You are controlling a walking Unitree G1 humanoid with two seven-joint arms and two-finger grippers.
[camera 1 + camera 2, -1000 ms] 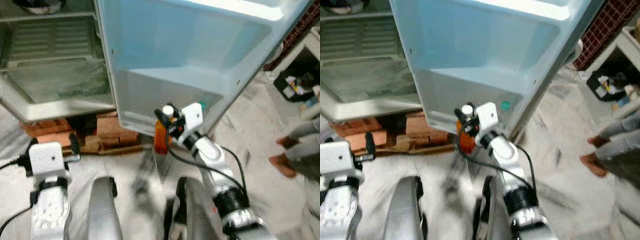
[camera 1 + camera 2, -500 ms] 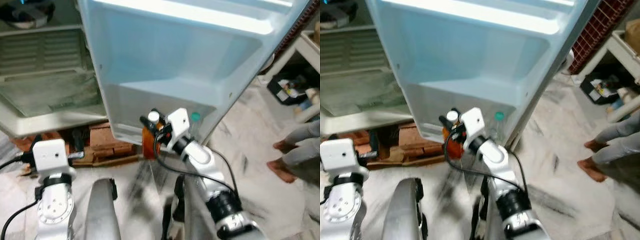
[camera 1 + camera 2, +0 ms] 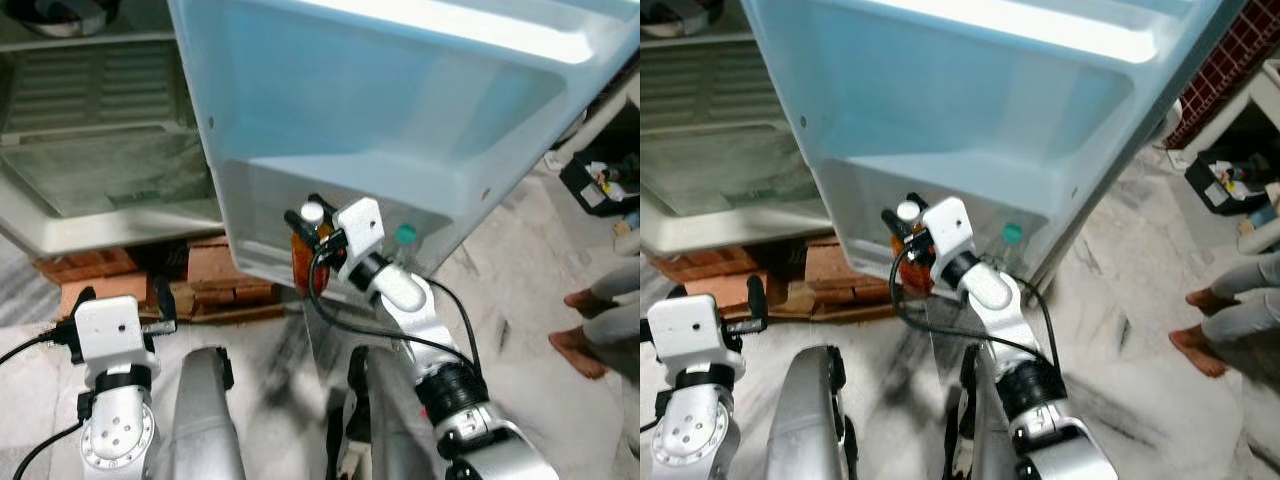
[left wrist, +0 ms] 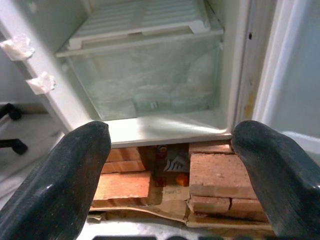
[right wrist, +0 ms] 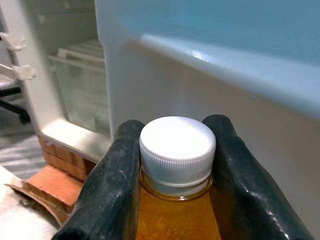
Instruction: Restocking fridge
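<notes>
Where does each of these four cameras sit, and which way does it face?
Left eye, right eye: on the head, looking down at both arms, the fridge door and the bottle.
Left wrist: between the left gripper's open fingers, facing the crisper drawer and bricks.
Right wrist: along the right gripper, clamping the bottle.
Shared: bottle.

A ribbed white plastic cap [image 5: 177, 150] is topping the amber bottle [image 5: 175, 217]; glossy fridge door [image 3: 400, 110] is shining above rough bricks [image 4: 217, 177].
</notes>
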